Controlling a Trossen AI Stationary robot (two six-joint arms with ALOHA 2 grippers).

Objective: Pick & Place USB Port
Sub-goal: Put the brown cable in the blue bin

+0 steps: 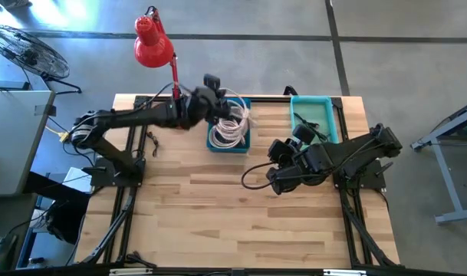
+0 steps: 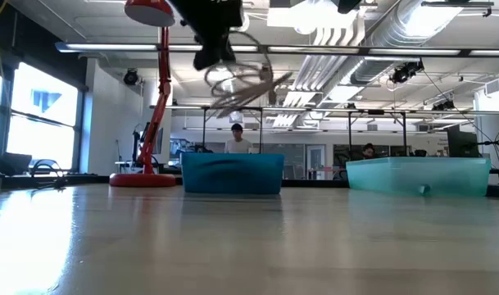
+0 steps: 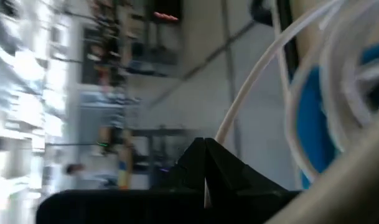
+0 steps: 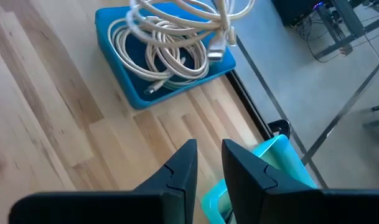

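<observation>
Two bins are seen on the table (image 1: 218,222): one blue bin (image 1: 245,142) near the back-centre edge and one teal bin (image 1: 329,115) at the back right. One red lamp (image 1: 150,42) stands at the back left. Two arms are counted, each w/ a two-finger gripper.

White USB cables are involved: one coil is lifted, and more coils are left lying in the blue bin (exact no. cannot be told, they overlap). The lifted cable (image 2: 245,82) is held by the left gripper (image 1: 218,103), whose fingers are closed tight on it; it hangs directly below the gripper, above the blue bin and clear of its rim, as seen in the low view. In the right wrist view the raised loops (image 4: 189,15) and a silver plug end (image 4: 215,53) are seen dangling over the coils (image 4: 158,56) left in the bin.

The right gripper (image 4: 208,165) is held over the table's bare wood, in front of the teal bin and to the right of the blue one, well apart from the cables. Its fingers are parted by a narrow gap, w/ nothing between them.
</observation>
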